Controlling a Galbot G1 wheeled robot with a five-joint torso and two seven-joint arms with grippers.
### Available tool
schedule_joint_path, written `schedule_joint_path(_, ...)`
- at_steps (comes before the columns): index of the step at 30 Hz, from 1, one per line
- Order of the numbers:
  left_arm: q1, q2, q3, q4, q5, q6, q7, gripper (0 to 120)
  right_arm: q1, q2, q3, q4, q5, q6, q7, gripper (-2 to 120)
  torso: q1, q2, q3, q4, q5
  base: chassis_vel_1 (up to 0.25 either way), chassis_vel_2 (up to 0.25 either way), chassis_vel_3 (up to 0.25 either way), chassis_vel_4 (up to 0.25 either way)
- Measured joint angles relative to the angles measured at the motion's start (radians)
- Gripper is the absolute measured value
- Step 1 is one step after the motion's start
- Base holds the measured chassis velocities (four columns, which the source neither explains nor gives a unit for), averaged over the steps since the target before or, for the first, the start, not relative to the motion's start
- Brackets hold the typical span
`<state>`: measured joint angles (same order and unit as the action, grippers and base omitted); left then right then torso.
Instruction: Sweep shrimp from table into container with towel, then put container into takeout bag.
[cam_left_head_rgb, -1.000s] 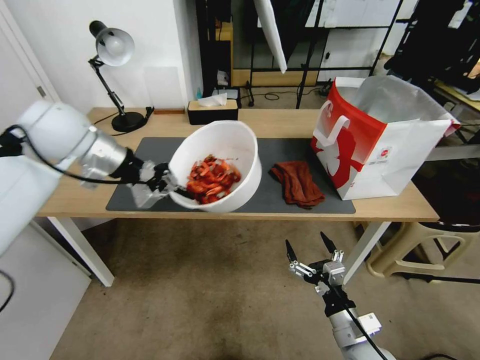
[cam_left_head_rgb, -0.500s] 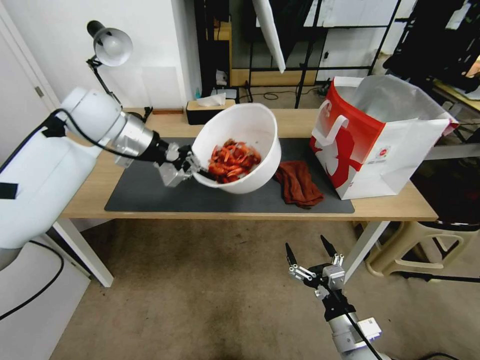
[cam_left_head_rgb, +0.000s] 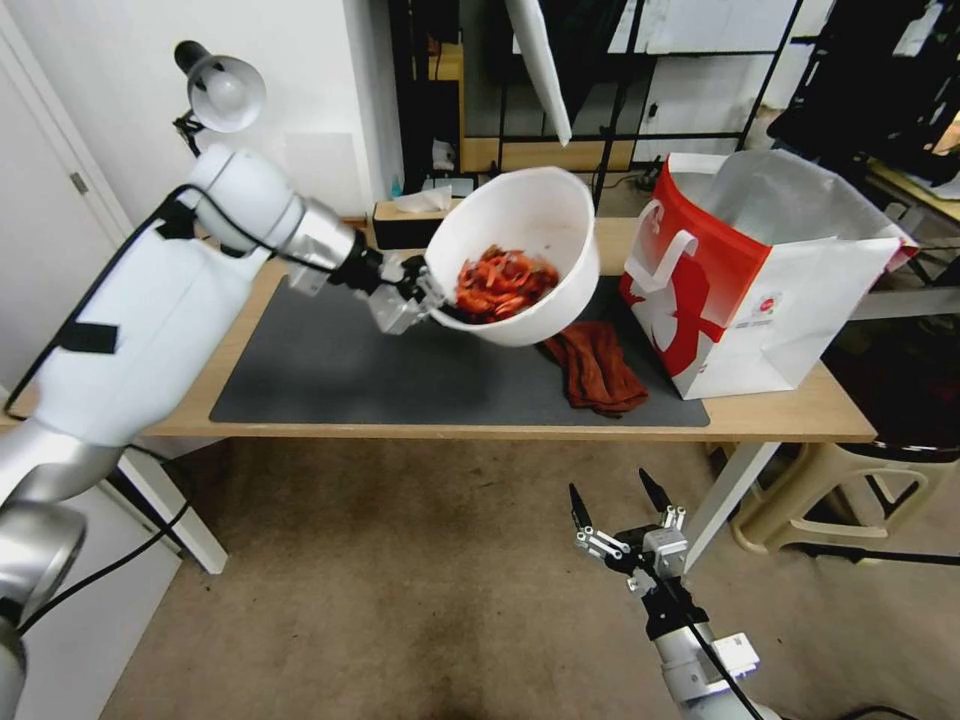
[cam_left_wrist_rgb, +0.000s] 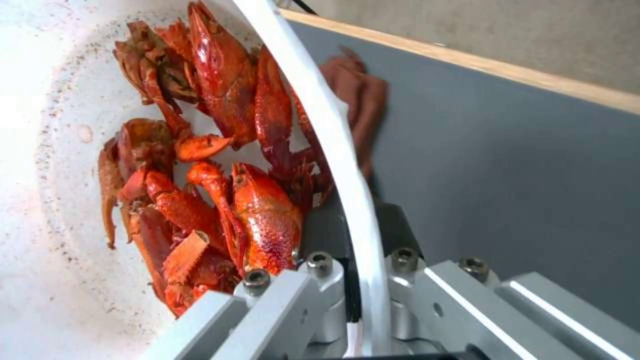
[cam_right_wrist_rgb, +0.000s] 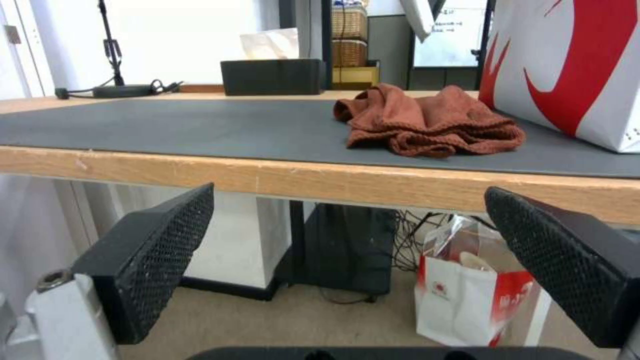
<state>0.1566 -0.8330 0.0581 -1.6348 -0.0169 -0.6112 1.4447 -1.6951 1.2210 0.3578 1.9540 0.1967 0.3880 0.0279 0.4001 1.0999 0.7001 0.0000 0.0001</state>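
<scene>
Wood table (cam_left_head_rgb: 800, 415), grey mat (cam_left_head_rgb: 330, 365) w/ towel (cam_left_head_rgb: 596, 366), takeout bag (cam_left_head_rgb: 760, 280)

My head camera looks forward and down over the counter (cam_left_head_rgb: 300, 400) from well back. My left wrist camera sits tight against the container (cam_left_wrist_rgb: 333, 150) rim, facing into it and across the grey mat. My right wrist camera sits just above the level of the counter, facing level across it. All three views share the towel (cam_left_head_rgb: 595, 365).
</scene>
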Motion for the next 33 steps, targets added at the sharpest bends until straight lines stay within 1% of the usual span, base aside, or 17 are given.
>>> schedule_joint_path(2,-0.017,-0.036,0.010,0.025,0.018,0.014,-0.001,0,0.001,0.004,0.000,-0.002,0.000,0.000,-0.003,100,0.000,0.000,0.000,-0.0003,0.0000,0.000,0.000,0.000,0.000)
schedule_joint_path(4,-0.025,-0.049,0.012,0.035,0.025,0.018,-0.001,0,0.001,0.005,0.000,-0.002,0.000,0.000,-0.004,100,0.000,0.000,0.000,0.0004,-0.0003,0.000,0.000,0.000,0.000)
schedule_joint_path(6,-0.057,-0.097,0.019,0.070,0.050,0.028,-0.001,0,0.005,0.007,0.000,-0.003,0.000,0.001,-0.006,100,0.000,0.000,0.000,0.0000,-0.0001,0.000,0.000,0.000,0.000)
schedule_joint_path(7,-0.057,-0.097,0.019,0.070,0.050,0.028,-0.001,0,0.005,0.007,0.000,-0.003,0.000,0.001,-0.006,100,0.000,0.000,0.000,0.0000,-0.0001,0.000,0.000,0.000,0.000)
schedule_joint_path(10,-0.105,-0.165,0.045,0.115,0.066,0.033,-0.012,0,0.009,0.009,0.001,-0.004,0.001,0.001,-0.006,100,0.000,0.000,0.000,-0.0002,0.0001,0.000,0.000,0.000,0.000)
schedule_joint_path(11,-0.105,-0.165,0.045,0.115,0.066,0.033,-0.012,0,0.009,0.009,0.001,-0.004,0.001,0.001,-0.006,100,0.000,0.000,0.000,-0.0002,0.0001,0.000,0.000,0.000,0.000)
schedule_joint_path(15,-0.170,-0.265,0.083,0.178,0.099,0.037,-0.028,0,0.025,0.006,-0.003,-0.012,0.007,-0.001,-0.007,100,0.000,0.000,0.000,-0.0002,0.0002,0.000,0.000,0.000,0.000)
schedule_joint_path(16,-0.170,-0.265,0.083,0.178,0.099,0.037,-0.028,0,0.025,0.006,-0.003,-0.012,0.007,-0.001,-0.007,100,0.000,0.000,0.000,-0.0002,0.0002,0.000,0.000,0.000,0.000)
schedule_joint_path(19,-0.217,-0.331,0.102,0.246,0.115,0.044,-0.049,0,0.028,0.003,-0.004,-0.014,0.011,-0.001,-0.007,100,0.000,0.000,0.000,-0.0001,0.0000,0.000,0.000,0.000,0.000)
schedule_joint_path(20,-0.217,-0.331,0.102,0.246,0.115,0.044,-0.049,0,0.028,0.003,-0.004,-0.014,0.011,-0.001,-0.007,100,0.000,0.000,0.000,-0.0001,0.0000,0.000,0.000,0.000,0.000)
schedule_joint_path(23,-0.260,-0.365,0.114,0.300,0.118,0.047,-0.069,0,0.032,-0.001,-0.007,-0.016,0.013,0.000,-0.008,100,0.000,0.000,0.000,0.0000,0.0000,0.000,0.000,0.000,0.000)
schedule_joint_path(24,-0.260,-0.365,0.114,0.300,0.118,0.047,-0.069,0,0.032,-0.001,-0.007,-0.016,0.013,0.000,-0.008,100,0.000,0.000,0.000,0.0000,0.0000,0.000,0.000,0.000,0.000)
schedule_joint_path(27,-0.294,-0.400,0.121,0.334,0.140,0.047,-0.088,0,0.039,0.001,-0.010,-0.020,0.014,-0.001,-0.008,100,0.000,0.000,0.000,0.0000,0.0000,0.000,0.000,0.000,0.000)
schedule_joint_path(28,-0.294,-0.400,0.121,0.334,0.140,0.047,-0.088,0,0.039,0.001,-0.010,-0.020,0.014,-0.001,-0.008,100,0.000,0.000,0.000,0.0000,0.0000,0.000,0.000,0.000,0.000)
schedule_joint_path(30,-0.333,-0.444,0.133,0.375,0.163,0.047,-0.108,0,0.043,0.004,-0.013,-0.025,0.014,-0.001,-0.009,100,0.000,0.000,0.000,0.0000,0.0001,0.000,0.000,0.000,0.000)
schedule_joint_path(31,-0.333,-0.444,0.133,0.375,0.163,0.047,-0.108,0,0.043,0.004,-0.013,-0.025,0.014,-0.001,-0.009,100,0.000,0.000,0.000,0.0000,0.0001,0.000,0.000,0.000,0.000)
schedule_joint_path(33,-0.354,-0.475,0.140,0.405,0.175,0.046,-0.121,0,0.045,0.006,-0.013,-0.026,0.014,-0.001,-0.009,100,0.000,0.000,0.000,0.0000,0.0001,0.000,0.000,0.000,0.000)
